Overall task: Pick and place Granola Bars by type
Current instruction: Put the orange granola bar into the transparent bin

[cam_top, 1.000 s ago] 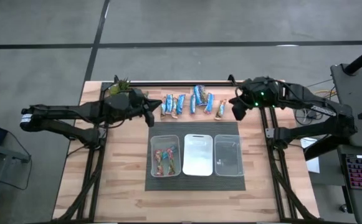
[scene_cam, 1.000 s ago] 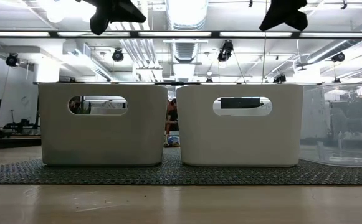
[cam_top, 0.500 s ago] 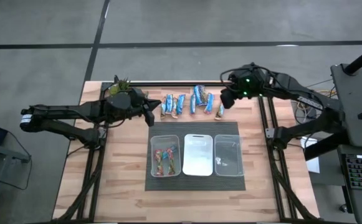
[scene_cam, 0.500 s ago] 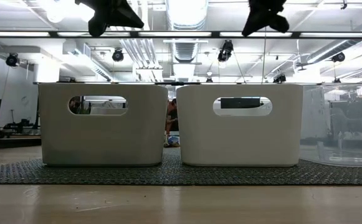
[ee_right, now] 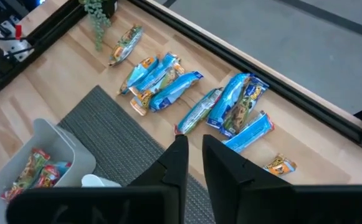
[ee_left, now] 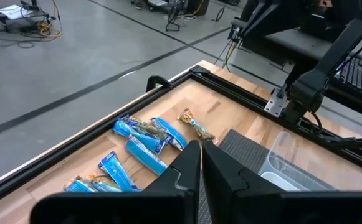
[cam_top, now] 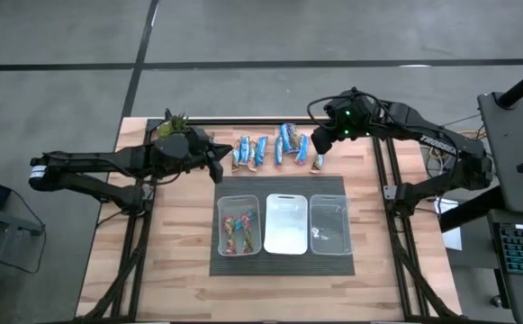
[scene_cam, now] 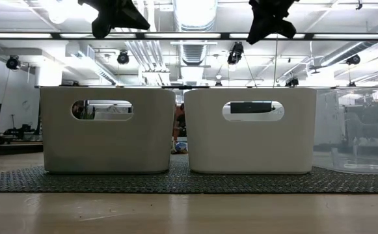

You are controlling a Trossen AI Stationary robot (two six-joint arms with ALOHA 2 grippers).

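Observation:
Several granola bars (cam_top: 279, 148) lie flat in a loose row near the table's far edge, most of them blue and a few tan. The right wrist view shows the blue bars (ee_right: 168, 84) and a tan one (ee_right: 279, 165) at the row's right end. My right gripper (cam_top: 318, 144) hangs above the right end of the row, raised clear of the bars, its fingers (ee_right: 215, 158) a narrow gap apart. My left gripper (cam_top: 218, 164) waits shut above the table, left of the row and beside the plant. Both grippers show at the top of the low view, left (scene_cam: 114, 16) and right (scene_cam: 270, 16).
Three bins stand side by side on a dark mat (cam_top: 281, 256) at the table's middle. The left bin (cam_top: 238, 225) holds a few colourful bars; the middle bin (cam_top: 285, 223) and the clear right bin (cam_top: 329, 223) stand beside it. A small green plant (cam_top: 175, 121) sits at the far left corner.
My right gripper has moved toward the table's left and far edge, from right of the row to above its right end. The left arm and the bars have kept still.

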